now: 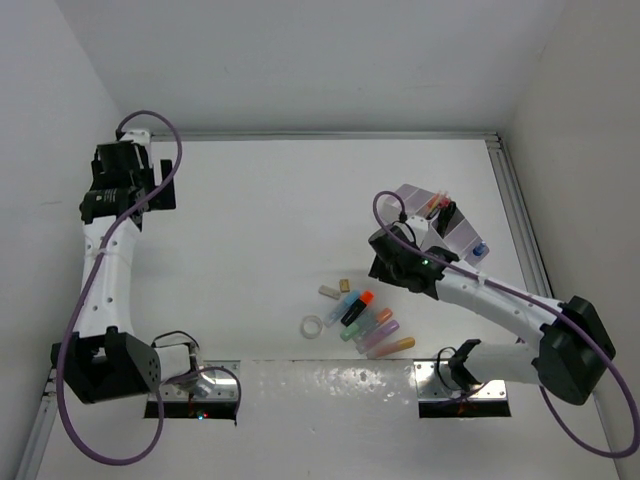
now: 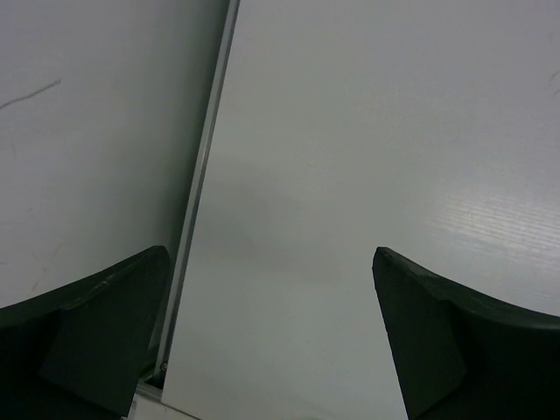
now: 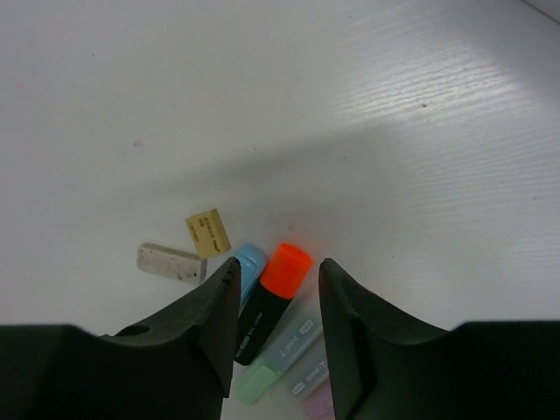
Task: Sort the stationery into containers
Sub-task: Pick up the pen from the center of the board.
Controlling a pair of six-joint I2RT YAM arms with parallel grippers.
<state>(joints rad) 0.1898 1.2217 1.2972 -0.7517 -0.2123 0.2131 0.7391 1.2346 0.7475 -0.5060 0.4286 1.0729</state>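
The stationery lies in a loose heap near the front edge of the table. It includes an orange-capped black highlighter (image 1: pixel 356 308), pastel highlighters (image 1: pixel 380 330), two small erasers (image 1: pixel 328 291) and a clear tape ring (image 1: pixel 313 326). The pale lilac organizer (image 1: pixel 410 192) stands at the right with a few pens upright in it. My right gripper (image 1: pixel 388 262) hovers open between the heap and the organizer, holding nothing. In the right wrist view its jaws (image 3: pixel 278 264) frame the orange-capped highlighter (image 3: pixel 271 302), with a blue highlighter (image 3: pixel 251 262) and a beige eraser (image 3: pixel 207 234) to the left. My left gripper (image 1: pixel 140 185) is open at the far left.
A grey-white eraser (image 3: pixel 171 262) and a green-capped highlighter (image 3: pixel 278 360) lie by the right fingers. The left wrist view shows my left gripper (image 2: pixel 269 254) over bare table beside the metal edge rail (image 2: pixel 206 157) and the wall. Purple cables loop over both arms.
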